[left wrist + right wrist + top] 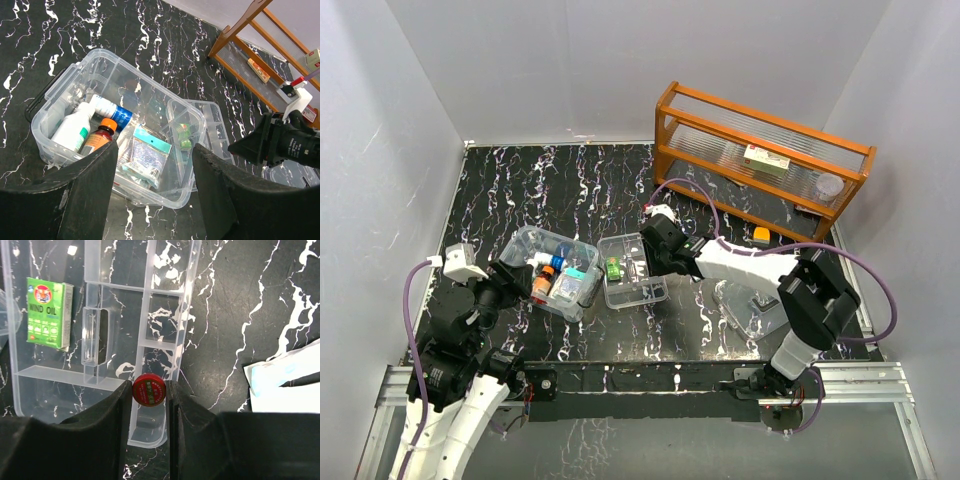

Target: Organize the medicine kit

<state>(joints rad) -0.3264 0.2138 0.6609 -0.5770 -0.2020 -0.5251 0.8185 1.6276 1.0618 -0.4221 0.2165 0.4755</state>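
Observation:
The clear medicine kit box stands left of centre, without its lid. It holds a white bottle, an orange-capped brown bottle, a blue-and-white tube and a teal sachet pack. The clear divided tray lies on the table just right of the box, with a green Wind Oil box in it. My right gripper is shut on a small red tin, held over a narrow end compartment of the tray. My left gripper is open and empty, above the box's near side.
The clear lid lies on the table at the right, under the right arm. The orange wooden rack stands at the back right with a small carton and a round container. A white-and-blue packet lies right of the tray.

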